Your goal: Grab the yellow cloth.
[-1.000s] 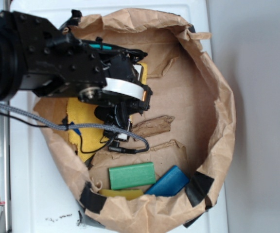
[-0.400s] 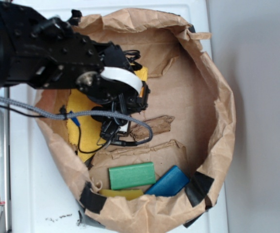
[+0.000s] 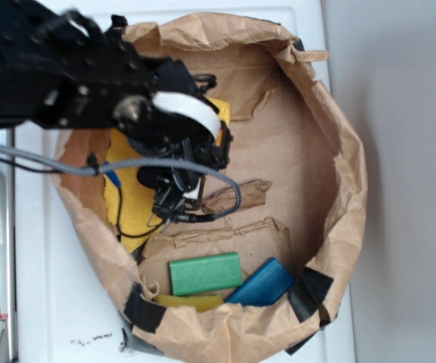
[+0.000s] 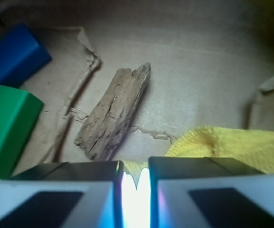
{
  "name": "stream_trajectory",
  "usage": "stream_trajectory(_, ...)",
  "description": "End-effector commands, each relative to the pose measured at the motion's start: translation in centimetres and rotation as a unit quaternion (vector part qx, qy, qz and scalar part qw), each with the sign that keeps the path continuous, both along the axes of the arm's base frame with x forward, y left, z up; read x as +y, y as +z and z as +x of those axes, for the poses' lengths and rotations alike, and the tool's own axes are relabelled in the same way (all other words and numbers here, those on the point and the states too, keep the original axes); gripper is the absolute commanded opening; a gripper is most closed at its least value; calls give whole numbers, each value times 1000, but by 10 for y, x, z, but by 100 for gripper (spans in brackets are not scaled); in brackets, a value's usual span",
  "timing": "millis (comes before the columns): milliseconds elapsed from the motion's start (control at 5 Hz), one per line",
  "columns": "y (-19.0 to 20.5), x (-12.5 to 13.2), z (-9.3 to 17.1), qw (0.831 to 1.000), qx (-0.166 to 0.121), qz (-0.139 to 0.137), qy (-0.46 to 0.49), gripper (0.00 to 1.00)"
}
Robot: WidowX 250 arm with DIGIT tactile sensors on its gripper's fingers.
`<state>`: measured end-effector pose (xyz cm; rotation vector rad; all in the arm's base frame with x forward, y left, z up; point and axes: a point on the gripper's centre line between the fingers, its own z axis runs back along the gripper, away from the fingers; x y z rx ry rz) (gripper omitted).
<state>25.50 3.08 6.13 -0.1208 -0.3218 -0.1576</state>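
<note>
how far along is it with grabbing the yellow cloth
Done: the gripper is down inside the paper bag, right at the yellow cloth. In hand: its fingers stand nearly together with a sliver of yellow between them. Left: a firm hold isn't confirmed, and the cloth isn't lifted.

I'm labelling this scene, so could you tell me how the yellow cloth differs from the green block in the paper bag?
The yellow cloth is soft, fuzzy and folded; the green block is hard, smooth and straight-edged. The cloth covers more area than the block. The cloth lies partly under the gripper; the block lies apart from it, beside the blue block. Both rest inside the brown paper bag.
</note>
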Motion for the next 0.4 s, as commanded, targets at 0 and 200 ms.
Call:
stream_trajectory(0,63,10,8,999,-13,-37,9,0)
stream_trajectory(200,70,10,7,999,-9,-43,7,0)
